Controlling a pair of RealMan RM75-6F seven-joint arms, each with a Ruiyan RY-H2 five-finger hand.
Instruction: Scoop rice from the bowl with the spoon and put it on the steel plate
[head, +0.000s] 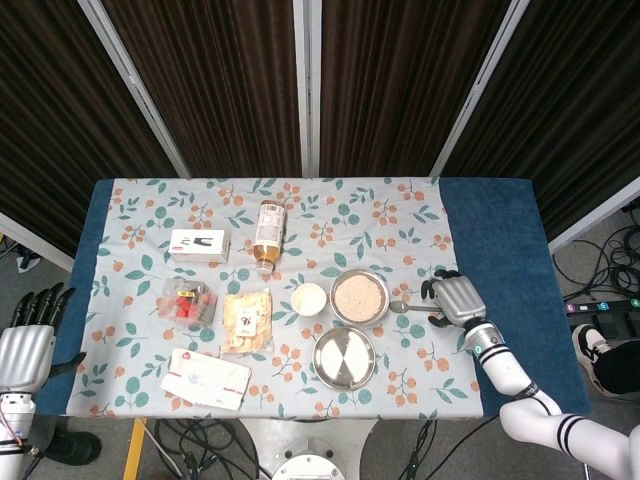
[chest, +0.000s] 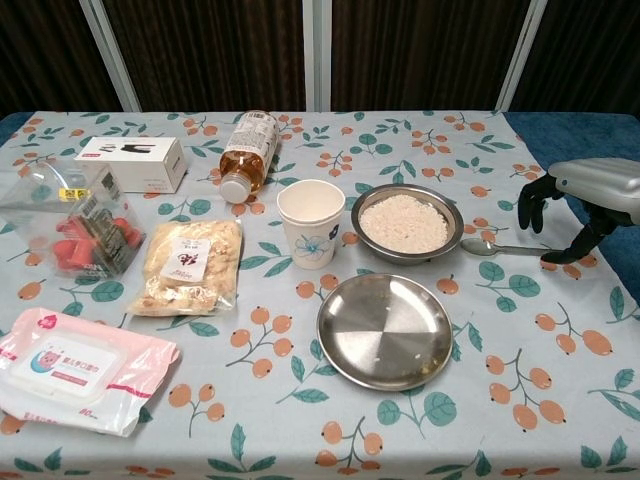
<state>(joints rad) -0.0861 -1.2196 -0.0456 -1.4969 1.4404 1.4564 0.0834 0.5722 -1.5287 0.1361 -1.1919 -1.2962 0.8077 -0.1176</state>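
A steel bowl of rice (head: 359, 297) (chest: 405, 222) stands right of the table's middle. Just in front of it lies the steel plate (head: 344, 357) (chest: 384, 330), holding only a few grains. The spoon (head: 412, 308) (chest: 510, 248) rests on the cloth to the right of the bowl, handle pointing right. My right hand (head: 457, 300) (chest: 585, 203) hovers over the end of the spoon's handle, fingers curved downward and apart, holding nothing. My left hand (head: 25, 338) hangs off the table's left edge, fingers spread, out of the chest view.
A paper cup (chest: 311, 222) stands left of the bowl. Further left lie a snack bag (chest: 190, 266), a clear box of red items (chest: 72, 230), a wipes pack (chest: 70, 369), a white box (chest: 133, 163) and a bottle on its side (chest: 245, 152).
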